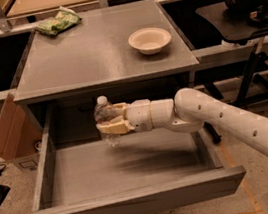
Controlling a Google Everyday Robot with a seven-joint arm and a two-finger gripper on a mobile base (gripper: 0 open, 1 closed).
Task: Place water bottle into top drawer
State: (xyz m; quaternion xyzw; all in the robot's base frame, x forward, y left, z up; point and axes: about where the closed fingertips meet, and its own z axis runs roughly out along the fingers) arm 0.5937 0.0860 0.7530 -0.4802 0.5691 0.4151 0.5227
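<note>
Camera view: the bottle (102, 113) is shown upright, white cap uppermost, clamped at mid-body between the two tan fingers of the gripper (109, 120), which is closed on it from the right. The bottle is held inside the open drawer (129, 203), toward its rear and left of centre, with the cap just below the front edge of the cabinet top (89, 50). The base appears to hang a little above the drawer floor, though contact cannot be ruled out. The arm (227, 119) is extended level across the right drawer wall. The step in hand is judged to be the final lowering and release. The bottle should be brought straight down and kept vertical until the base is borne by the floor. Only then should the fingers be parted, since a light, tall bottle is likely to topple if it is dropped or released at a tilt. The grip should be opened fully before any withdrawal, so that neither finger drags the ribbed wall sideways. The retreat is best made toward the right and forward, because the cabinet top overhangs closely above. A bowl (149, 39) and a snack bag (58, 22) lie on that top, well apart from the work, and a cardboard box (6, 131) stands beside the cabinet.
</note>
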